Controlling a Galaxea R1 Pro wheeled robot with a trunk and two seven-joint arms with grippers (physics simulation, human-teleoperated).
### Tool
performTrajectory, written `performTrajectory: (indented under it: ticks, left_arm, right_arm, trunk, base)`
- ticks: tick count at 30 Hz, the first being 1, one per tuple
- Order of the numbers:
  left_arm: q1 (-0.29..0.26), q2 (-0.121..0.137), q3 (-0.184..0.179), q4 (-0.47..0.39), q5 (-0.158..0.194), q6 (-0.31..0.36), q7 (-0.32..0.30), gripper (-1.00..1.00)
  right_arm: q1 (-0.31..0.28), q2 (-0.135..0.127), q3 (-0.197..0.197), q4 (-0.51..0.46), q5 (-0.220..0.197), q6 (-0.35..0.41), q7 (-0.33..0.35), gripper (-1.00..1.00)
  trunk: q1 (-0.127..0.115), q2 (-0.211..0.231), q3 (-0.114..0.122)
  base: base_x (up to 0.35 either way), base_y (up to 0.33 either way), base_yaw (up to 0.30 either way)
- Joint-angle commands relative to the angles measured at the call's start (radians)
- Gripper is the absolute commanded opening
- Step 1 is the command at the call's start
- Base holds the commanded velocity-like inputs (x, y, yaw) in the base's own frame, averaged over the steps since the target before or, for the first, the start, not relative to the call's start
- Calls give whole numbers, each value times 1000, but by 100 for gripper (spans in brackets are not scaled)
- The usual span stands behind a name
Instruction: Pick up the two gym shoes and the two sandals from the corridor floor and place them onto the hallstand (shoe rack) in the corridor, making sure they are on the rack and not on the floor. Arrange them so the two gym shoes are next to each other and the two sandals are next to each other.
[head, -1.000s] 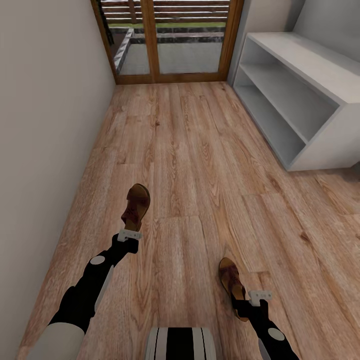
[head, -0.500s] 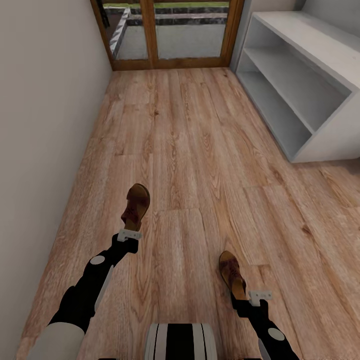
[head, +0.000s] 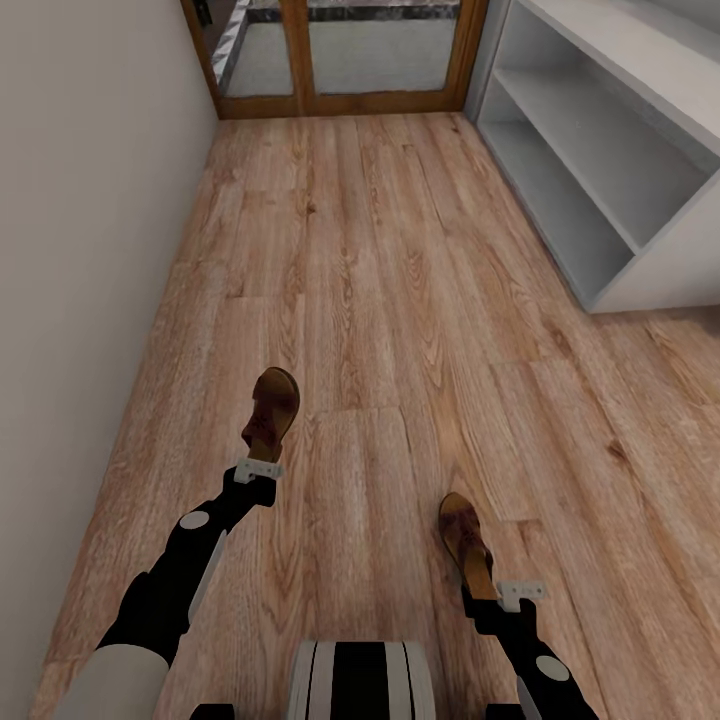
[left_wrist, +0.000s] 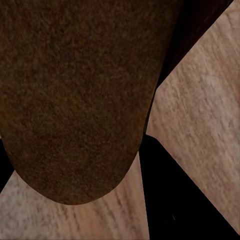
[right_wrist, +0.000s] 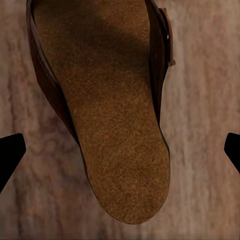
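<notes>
Beside the hallstand (head: 640, 200), only the left gripper apparently holds a sandal (head: 270, 412).

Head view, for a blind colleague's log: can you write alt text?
The left arm carries a brown sandal, and the other sandal lies by the open right gripper on the wood-plank corridor floor. The grey hallstand stands ahead at right, beside a glass door.
</notes>
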Motion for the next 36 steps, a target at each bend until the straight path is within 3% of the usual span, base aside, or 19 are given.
performTrajectory:
  ticks: [1, 14, 36]
  left_arm:
    - [0, -1, 2, -2, -14, 4, -8, -100]
    - [0, -1, 5, -2, -14, 4, -8, -100]
    - [1, -1, 5, -1, -13, 2, -8, -100]
  right_arm:
    - [0, 0, -1, 0, 0, -1, 1, 100]
    - [0, 0, -1, 0, 0, -1, 2, 100]
    - [0, 0, -1, 0, 0, -1, 2, 100]
  trunk:
    - [0, 0, -5]
    - [6, -3, -71]
    - [6, -3, -84]
  base:
    - [0, 0, 0]
    - [0, 0, 0]
    - [29, 0, 0]
